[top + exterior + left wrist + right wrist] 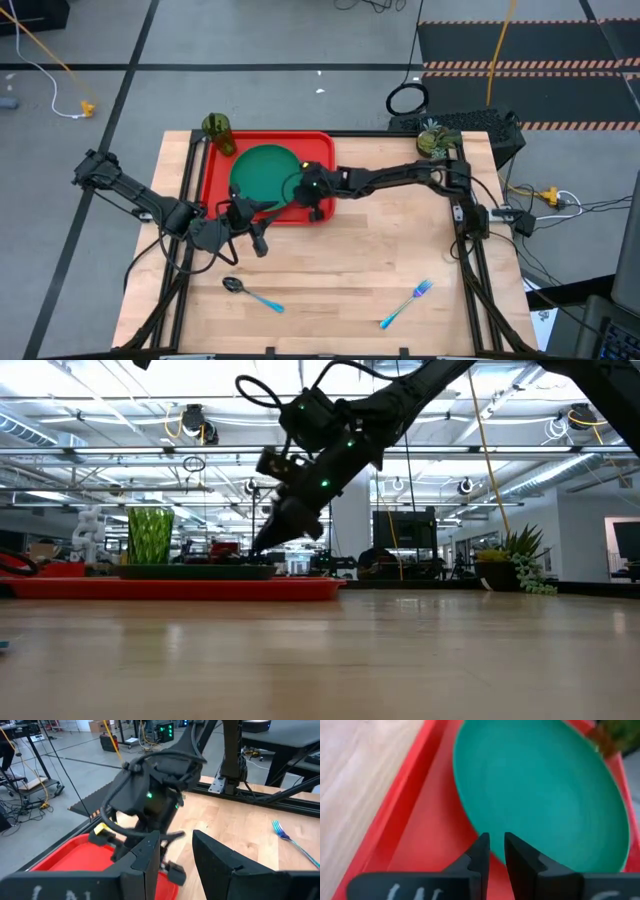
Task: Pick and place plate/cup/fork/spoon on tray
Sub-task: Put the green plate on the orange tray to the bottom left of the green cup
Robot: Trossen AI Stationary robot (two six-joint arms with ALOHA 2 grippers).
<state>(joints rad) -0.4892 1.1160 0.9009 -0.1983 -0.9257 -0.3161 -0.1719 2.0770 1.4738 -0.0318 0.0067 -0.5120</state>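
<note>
Plate [262,172] lies flat in the tray [215,205], cup [219,133] at the tray's 11 o'clock corner. Right gripper [298,186], fingers narrow and holding nothing, hangs over the plate's 3 o'clock rim; it should probably rise straight up so it does not drag the plate. Left gripper [258,238], fingers apart, waits just off the tray's 6 o'clock edge. Spoon [251,293] and fork [406,302] lie on the table, well apart, toward 6 o'clock. The left arm is closer to the spoon.

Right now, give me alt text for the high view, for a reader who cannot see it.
Seen from above, a green plate and an olive cup sit on a red tray, with the right gripper at the plate's edge. The left gripper waits beside the tray; a spoon and fork lie on the wooden table.
</note>
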